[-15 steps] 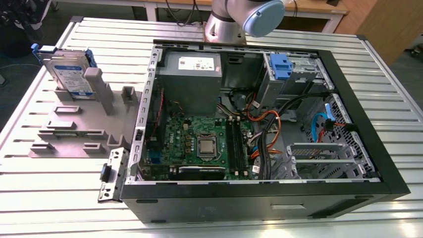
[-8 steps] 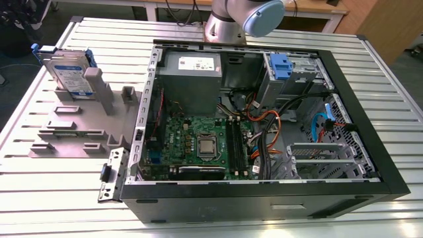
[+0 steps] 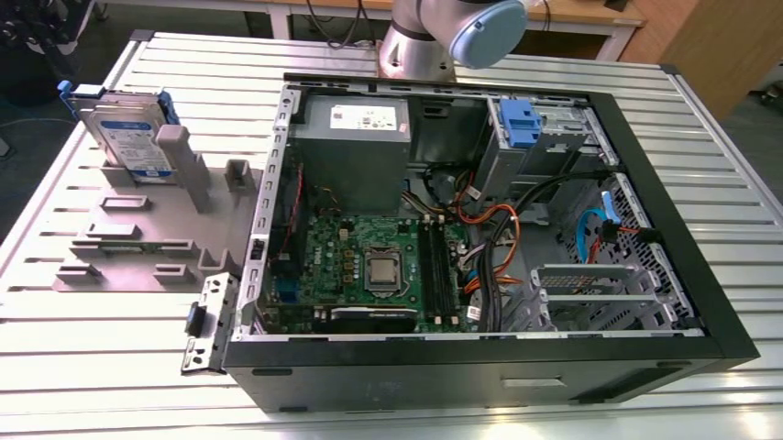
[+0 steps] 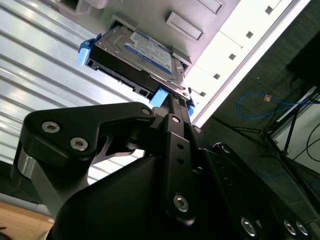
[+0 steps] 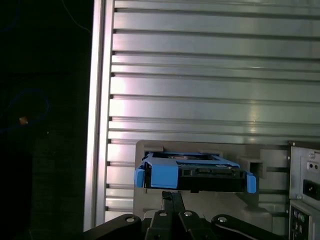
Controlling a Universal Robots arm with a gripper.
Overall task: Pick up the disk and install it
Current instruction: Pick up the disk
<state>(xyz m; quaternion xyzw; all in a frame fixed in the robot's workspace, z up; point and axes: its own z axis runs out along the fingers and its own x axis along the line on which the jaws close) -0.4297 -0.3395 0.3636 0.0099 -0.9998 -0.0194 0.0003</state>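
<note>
Disk (image 3: 128, 137) (image 4: 142, 57) (image 5: 195, 172) stood upright in a grey holder (image 3: 135, 229) on the table (image 3: 73, 367), at the exterior view's left of the open computer case (image 3: 490, 367). Gripper (image 4: 172, 102) (image 5: 172, 196), in both wrist views, was closed and empty, near the disk's blue frame.

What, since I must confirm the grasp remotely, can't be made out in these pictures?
- Contact between gripper and disk: second wrist view, the gripper's own black linkage covers it.
- Lower part of the disk: exterior view, sunk in the grey holder.
- Label of the disk: first wrist view, seen edge-on.
- Most of the arm: exterior view, cut off by the top edge.
</note>
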